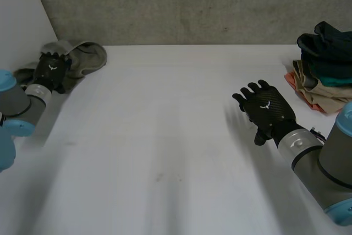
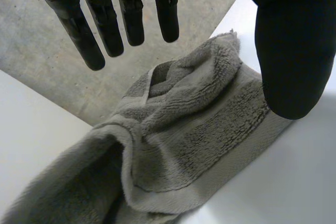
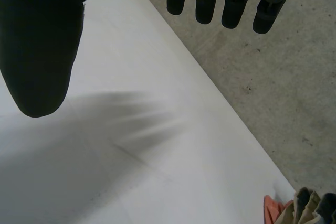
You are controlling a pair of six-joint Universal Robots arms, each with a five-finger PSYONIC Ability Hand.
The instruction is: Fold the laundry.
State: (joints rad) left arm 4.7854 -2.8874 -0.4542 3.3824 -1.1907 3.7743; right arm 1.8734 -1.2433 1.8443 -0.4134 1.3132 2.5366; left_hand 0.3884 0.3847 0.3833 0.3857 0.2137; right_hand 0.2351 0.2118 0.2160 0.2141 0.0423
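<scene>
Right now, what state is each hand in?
Left hand: open, fingers straight above the grey towel, holding nothing.
Right hand: open over the white table, holding nothing.

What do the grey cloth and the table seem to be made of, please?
The grey cloth looks like terry towelling: fuzzy looped pile, flat woven band near its hem. The table looks smooth, matt white, perhaps laminate.
</scene>
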